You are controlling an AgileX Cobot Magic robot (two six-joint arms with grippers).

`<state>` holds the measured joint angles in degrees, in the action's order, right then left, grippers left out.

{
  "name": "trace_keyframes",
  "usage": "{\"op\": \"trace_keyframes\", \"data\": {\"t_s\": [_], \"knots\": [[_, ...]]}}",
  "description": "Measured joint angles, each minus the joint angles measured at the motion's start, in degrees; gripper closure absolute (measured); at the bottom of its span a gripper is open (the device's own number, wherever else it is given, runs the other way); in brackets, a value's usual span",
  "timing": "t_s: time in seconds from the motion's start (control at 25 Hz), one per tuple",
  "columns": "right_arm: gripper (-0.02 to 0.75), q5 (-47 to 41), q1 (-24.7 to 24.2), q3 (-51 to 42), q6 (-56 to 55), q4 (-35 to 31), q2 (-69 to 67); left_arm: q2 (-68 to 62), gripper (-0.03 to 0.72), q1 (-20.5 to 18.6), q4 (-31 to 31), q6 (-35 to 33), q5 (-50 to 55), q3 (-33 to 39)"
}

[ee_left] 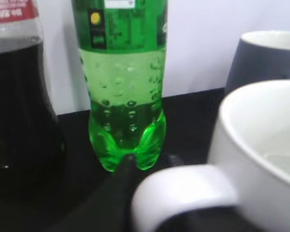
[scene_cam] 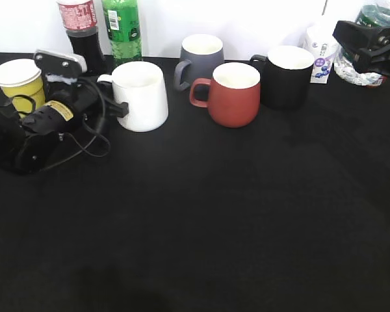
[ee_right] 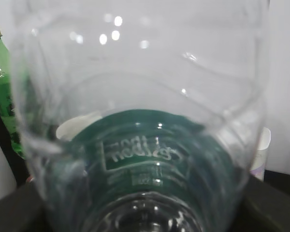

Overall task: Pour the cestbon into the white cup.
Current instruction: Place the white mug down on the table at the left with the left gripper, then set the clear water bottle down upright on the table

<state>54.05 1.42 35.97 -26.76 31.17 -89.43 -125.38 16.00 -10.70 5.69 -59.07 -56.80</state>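
The white cup (scene_cam: 141,95) stands at the back left of the black table, handle to the left. My left gripper (scene_cam: 119,108) is at that handle; in the left wrist view a dark finger lies beside the white handle (ee_left: 183,191) and the gripper (ee_left: 150,193) is opening to let go of it. The cestbon (scene_cam: 379,14), clear with a dark green label, is held at the far right above the table by my right gripper (scene_cam: 367,42). It fills the right wrist view (ee_right: 145,145), with the fingers dark at both lower corners.
A yellow paper cup (scene_cam: 16,81), a cola bottle (scene_cam: 81,29) and a green soda bottle (scene_cam: 122,26) stand behind my left arm. A grey mug (scene_cam: 201,55), a red mug (scene_cam: 234,94), a black mug (scene_cam: 287,75) and a small white carton (scene_cam: 320,55) stand to the right of the white cup.
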Motion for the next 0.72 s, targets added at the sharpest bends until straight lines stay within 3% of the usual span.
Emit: {"op": "trace_keyframes", "data": {"t_s": [0.2, 0.4, 0.52, 0.72], "knots": [[0.245, -3.4, 0.0, 0.0, 0.1, -1.9, 0.0, 1.2, 0.320, 0.0, 1.9, 0.2, -6.0, 7.2], [0.245, -5.3, 0.0, 0.0, 14.2, -16.5, -4.2, 5.7, 0.304, 0.1, 0.3, 0.2, -10.2, 20.4], [0.245, 3.9, 0.0, 0.9, 20.2, -25.4, -16.2, 16.0, 0.304, 0.1, 0.3, 0.2, -10.0, 29.3], [0.245, 7.4, 0.0, 7.6, 22.4, -27.2, -29.2, 30.2, 0.304, 0.1, -0.3, 0.2, -10.3, 34.2]]}}
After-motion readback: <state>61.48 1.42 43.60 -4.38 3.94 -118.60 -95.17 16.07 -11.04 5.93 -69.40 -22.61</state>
